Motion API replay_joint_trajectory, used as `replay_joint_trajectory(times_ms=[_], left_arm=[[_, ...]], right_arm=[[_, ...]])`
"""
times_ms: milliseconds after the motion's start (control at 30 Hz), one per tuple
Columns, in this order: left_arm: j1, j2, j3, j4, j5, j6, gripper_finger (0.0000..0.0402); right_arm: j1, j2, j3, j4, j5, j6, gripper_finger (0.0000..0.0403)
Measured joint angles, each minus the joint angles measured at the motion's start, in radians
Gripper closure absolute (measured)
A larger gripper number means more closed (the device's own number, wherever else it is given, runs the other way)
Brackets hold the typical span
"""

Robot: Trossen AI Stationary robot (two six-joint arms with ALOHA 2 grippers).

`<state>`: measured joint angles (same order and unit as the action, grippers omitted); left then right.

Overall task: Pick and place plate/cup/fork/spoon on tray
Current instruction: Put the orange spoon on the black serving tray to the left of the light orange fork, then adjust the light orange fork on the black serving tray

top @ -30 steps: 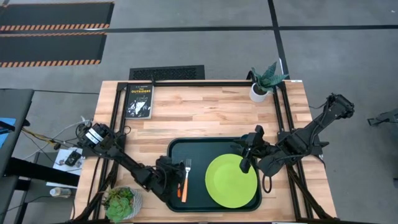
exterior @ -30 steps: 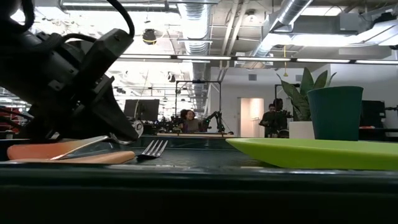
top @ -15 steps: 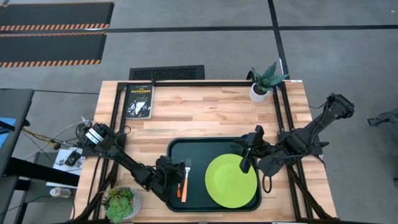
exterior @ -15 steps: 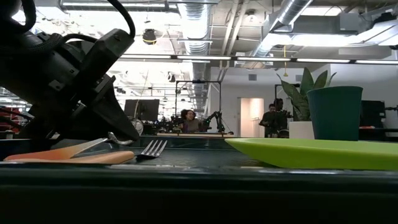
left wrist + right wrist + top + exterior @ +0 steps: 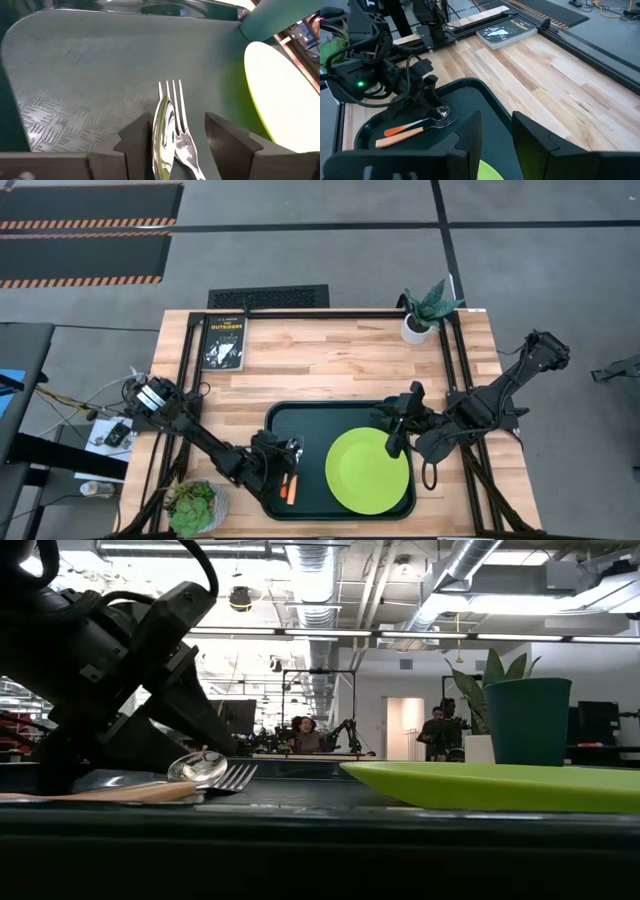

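Left gripper is sitting low over the left end of the dark green tray, its fingers standing apart on either side of the cutlery, gripping nothing. The spoon is lying on the tray floor, its silver bowl resting against the fork, whose tines are poking out just past it. In the right wrist view the spoon's red-orange handle and the fork's yellow-orange handle are lying side by side.

The lime-green plate is lying flat on the tray's right half. The teal cup is standing on the plate's far side.

Right gripper is hovering above the plate's upper right edge; fingers are parted with an empty gap.
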<state>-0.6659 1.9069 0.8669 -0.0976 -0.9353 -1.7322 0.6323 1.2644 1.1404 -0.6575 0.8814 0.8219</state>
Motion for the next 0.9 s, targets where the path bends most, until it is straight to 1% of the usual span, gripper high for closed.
replay_joint_trajectory(times_ms=[133,267,400,533,600,700,767,833,900], left_arm=[[0.000,-0.032,-0.003,-0.027,0.001,0.040,0.0222],[0.000,-0.098,-0.002,-0.100,-0.037,0.059,0.0229],[-0.002,-0.192,-0.002,-0.197,-0.077,0.086,0.0232],[-0.008,-0.303,-0.002,-0.294,-0.136,0.147,0.0232],[-0.009,-0.362,-0.002,-0.337,-0.176,0.178,0.0232],[-0.009,-0.443,-0.002,-0.396,-0.216,0.235,0.0232],[-0.009,-0.493,-0.001,-0.422,-0.243,0.268,0.0232],[-0.009,-0.537,-0.001,-0.462,-0.267,0.300,0.0232],[-0.009,-0.579,-0.001,-0.492,-0.298,0.324,0.0232]], right_arm=[[0.000,0.000,0.000,0.000,0.001,0.000,0.0274],[0.000,0.000,0.000,0.004,0.002,0.000,0.0274],[-0.015,0.000,0.000,0.037,0.006,-0.002,0.0274],[-0.059,0.020,0.000,0.142,-0.018,-0.044,0.0274],[-0.090,0.059,0.000,0.212,-0.087,-0.101,0.0274],[-0.152,0.156,0.001,0.356,-0.237,-0.167,0.0274],[-0.193,0.239,0.001,0.431,-0.328,-0.189,0.0274],[-0.236,0.320,0.002,0.506,-0.396,-0.194,0.0274],[-0.274,0.395,0.028,0.542,-0.461,-0.182,0.0274]])
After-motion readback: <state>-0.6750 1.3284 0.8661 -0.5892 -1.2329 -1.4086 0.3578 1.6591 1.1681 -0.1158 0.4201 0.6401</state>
